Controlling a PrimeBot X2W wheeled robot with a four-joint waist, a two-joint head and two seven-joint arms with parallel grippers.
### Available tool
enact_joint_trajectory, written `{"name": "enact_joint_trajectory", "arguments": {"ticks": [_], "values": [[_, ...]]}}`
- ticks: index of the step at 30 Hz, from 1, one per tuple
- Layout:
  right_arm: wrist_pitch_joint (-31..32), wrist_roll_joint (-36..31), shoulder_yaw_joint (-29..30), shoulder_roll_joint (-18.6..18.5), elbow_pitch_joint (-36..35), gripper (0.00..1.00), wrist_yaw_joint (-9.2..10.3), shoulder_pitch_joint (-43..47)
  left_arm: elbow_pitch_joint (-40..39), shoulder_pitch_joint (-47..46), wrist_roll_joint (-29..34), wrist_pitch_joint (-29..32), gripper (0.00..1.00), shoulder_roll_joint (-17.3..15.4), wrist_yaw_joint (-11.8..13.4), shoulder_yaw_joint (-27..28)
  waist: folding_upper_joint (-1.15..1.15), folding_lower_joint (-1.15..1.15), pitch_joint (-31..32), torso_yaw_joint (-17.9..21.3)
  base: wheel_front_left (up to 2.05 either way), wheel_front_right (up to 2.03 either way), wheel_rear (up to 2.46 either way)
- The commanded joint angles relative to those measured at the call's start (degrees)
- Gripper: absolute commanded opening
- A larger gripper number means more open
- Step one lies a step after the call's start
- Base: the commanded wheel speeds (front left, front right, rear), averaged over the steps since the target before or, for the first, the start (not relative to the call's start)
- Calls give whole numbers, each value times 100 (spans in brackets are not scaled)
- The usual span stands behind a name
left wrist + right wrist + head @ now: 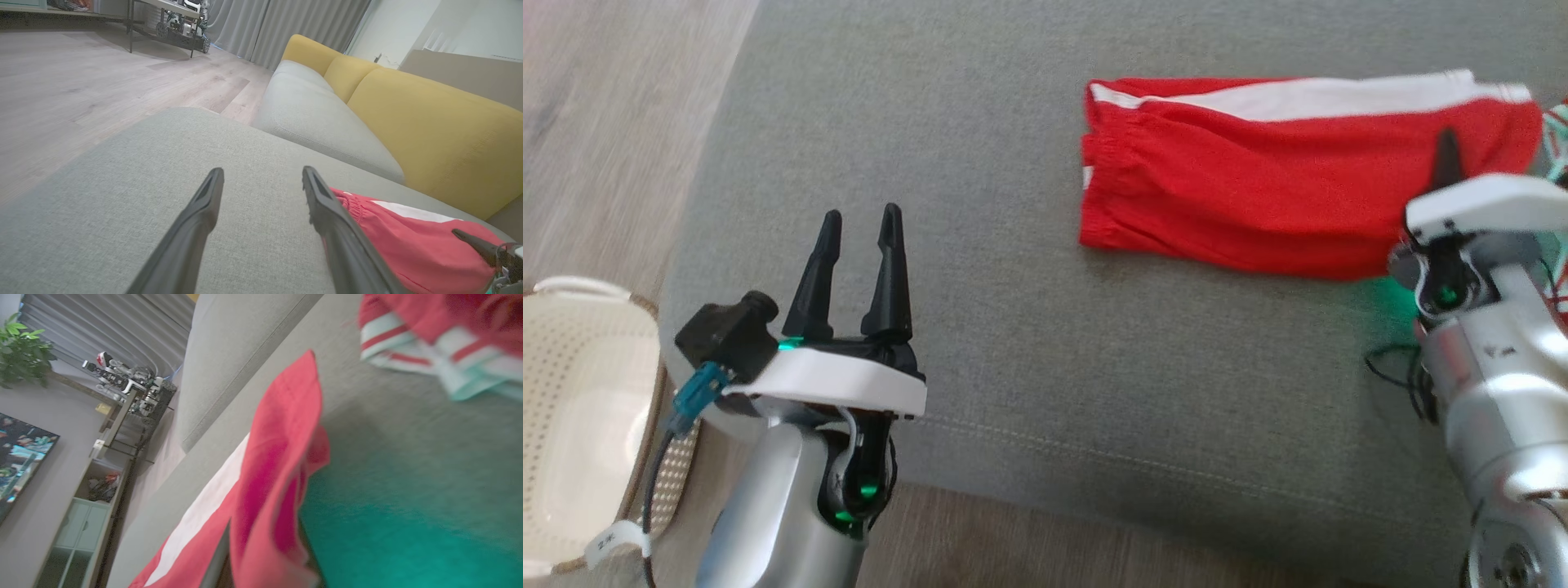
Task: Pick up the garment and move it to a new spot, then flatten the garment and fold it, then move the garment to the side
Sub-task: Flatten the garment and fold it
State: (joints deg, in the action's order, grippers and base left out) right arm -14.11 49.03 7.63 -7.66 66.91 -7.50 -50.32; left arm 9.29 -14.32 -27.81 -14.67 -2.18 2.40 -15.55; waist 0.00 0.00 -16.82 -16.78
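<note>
The garment (pixel 1258 180) is a pair of red shorts with a white side stripe, lying folded on the grey cushion (pixel 947 131) at the upper right. My right gripper (pixel 1447 159) is at its right end, shut on the garment's edge. In the right wrist view the red cloth (pixel 278 465) stands up in a fold between the fingers (pixel 218 559). My left gripper (pixel 861 214) hovers open and empty over the cushion's front left, well left of the garment. The left wrist view has those fingers (pixel 204 212) apart, with the garment (pixel 408 245) at lower right.
A white perforated basket (pixel 572 408) sits on the wooden floor (pixel 605 122) at the lower left. Another striped red, white and pale green cloth (pixel 429 355) lies just beyond the garment's right end. A yellow sofa back (pixel 429 122) rises behind the cushion.
</note>
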Motion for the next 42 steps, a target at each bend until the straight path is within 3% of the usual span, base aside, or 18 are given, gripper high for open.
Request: {"name": "enact_joint_trajectory", "arguments": {"ticks": [1, 10, 15, 22, 30, 35, 42], "values": [[-69, -140, -12, -15, -14, 0, 1, 148, -168, -58, 72, -33, 100, -70, -44, 230, 0, 0, 80, 69, 0, 0, 0], [-87, -843, 471, 86, -271, 0, 1, 359, -157, -7, 115, -33, 100, -70, -86, 255, 0, 0, 195, 141, 0, 0, 0], [-88, -1217, 288, 336, -815, 0, 1, 446, -135, 25, 145, -33, 100, -70, -108, 293, 0, 0, 290, 102, 0, 0, 0], [-88, -1396, -398, 470, -1650, 0, 1, 727, -111, 110, 155, -33, 100, -70, -111, 325, 0, 0, 448, -17, 0, 0, 0], [-10, -835, -1562, 477, -2344, 0, 1, 1044, -94, 208, 119, -33, 100, -70, -98, 295, 0, 0, 535, -266, 0, 0, 0], [-22, -691, -1897, 477, -2368, 0, 1, 1018, -93, 228, 81, -33, 100, -70, -89, 241, 0, 0, 504, -410, 0, 0, 0], [-42, -645, -2373, 478, -1848, 0, 1, 849, -77, 235, 7, -33, 100, -70, -60, 148, 0, 0, 434, -671, 0, 0, 0]]}}
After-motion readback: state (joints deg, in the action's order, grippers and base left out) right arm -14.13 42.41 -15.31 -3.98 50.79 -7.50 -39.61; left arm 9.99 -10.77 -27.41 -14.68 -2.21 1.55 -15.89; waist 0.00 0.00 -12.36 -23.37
